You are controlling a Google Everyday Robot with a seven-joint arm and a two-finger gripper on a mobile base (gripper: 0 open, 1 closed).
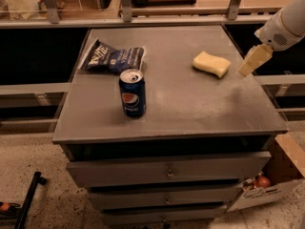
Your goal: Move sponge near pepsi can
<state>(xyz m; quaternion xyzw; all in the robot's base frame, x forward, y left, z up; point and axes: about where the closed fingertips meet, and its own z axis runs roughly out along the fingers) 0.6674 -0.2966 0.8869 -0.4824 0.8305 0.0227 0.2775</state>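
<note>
The pale yellow sponge (211, 63) lies flat on the grey cabinet top (181, 99), at the right rear. The dark blue pepsi can (132, 93) stands upright left of centre, towards the front. My gripper (252, 61) hangs from the white arm at the right edge of the cabinet top, just right of the sponge and a little above the surface, apart from it. It holds nothing that I can see.
A flat dark blue chip bag (113, 57) lies behind the can at the left rear. The cabinet has drawers (167, 171) below. A cardboard box (281, 180) stands on the floor at the right. Railings run behind the cabinet.
</note>
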